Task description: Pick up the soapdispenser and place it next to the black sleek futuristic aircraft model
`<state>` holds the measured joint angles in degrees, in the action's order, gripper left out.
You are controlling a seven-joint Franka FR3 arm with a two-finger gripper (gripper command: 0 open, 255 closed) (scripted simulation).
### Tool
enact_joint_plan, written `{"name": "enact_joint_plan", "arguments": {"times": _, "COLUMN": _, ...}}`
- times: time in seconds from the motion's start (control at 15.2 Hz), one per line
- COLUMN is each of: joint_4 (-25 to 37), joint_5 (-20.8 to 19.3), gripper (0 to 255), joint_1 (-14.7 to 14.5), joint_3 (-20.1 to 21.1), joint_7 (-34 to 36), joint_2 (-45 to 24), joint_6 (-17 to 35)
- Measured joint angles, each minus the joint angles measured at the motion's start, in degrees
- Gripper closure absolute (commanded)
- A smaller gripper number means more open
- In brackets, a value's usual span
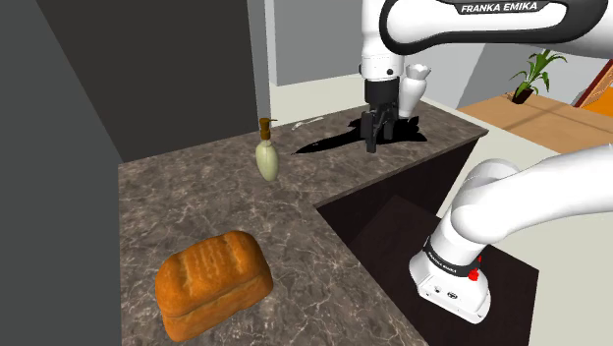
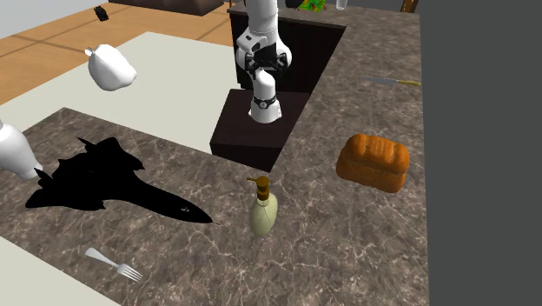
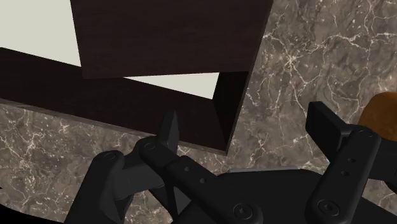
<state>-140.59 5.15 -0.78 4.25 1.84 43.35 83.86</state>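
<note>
Pale soap dispenser (image 1: 266, 157) upright on marbled counter (image 1: 187, 201), contents perhaps liquid, end effector (image 3: 245, 124) wide, empty

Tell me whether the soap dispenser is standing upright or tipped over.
Upright. The soap dispenser stands on its base on the counter, pump at the top.

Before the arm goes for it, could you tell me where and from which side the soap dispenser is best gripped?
Grip the soap dispenser across its pale rounded body, below the brown pump, coming down from above. It stands upright on the counter, and the thin pump likely offers the fingers little hold.
</note>
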Motion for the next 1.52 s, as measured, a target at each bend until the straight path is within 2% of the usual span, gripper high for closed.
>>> {"name": "enact_joint_plan", "arguments": {"times": 0.2, "joint_4": -0.8, "joint_5": 0.4, "gripper": 0, "joint_1": 0.1, "joint_3": 0.4, "joint_7": 0.5, "joint_2": -1.1, "joint_6": 3.0}}
{"name": "enact_joint_plan", "arguments": {"times": 0.73, "joint_4": -1.0, "joint_5": 1.6, "gripper": 0, "joint_1": 0.9, "joint_3": 2.9, "joint_7": 3.6, "joint_2": -11.8, "joint_6": 21.9}}
{"name": "enact_joint_plan", "arguments": {"times": 1.25, "joint_4": 3.7, "joint_5": 0.6, "gripper": 0, "joint_1": 2.4, "joint_3": 4.6, "joint_7": 6.7, "joint_2": -25.7, "joint_6": 39.3}}
{"name": "enact_joint_plan", "arguments": {"times": 1.52, "joint_4": 7.9, "joint_5": -0.7, "gripper": 0, "joint_1": 3.0, "joint_3": 5.5, "joint_7": 9.1, "joint_2": -32.8, "joint_6": 46.3}}
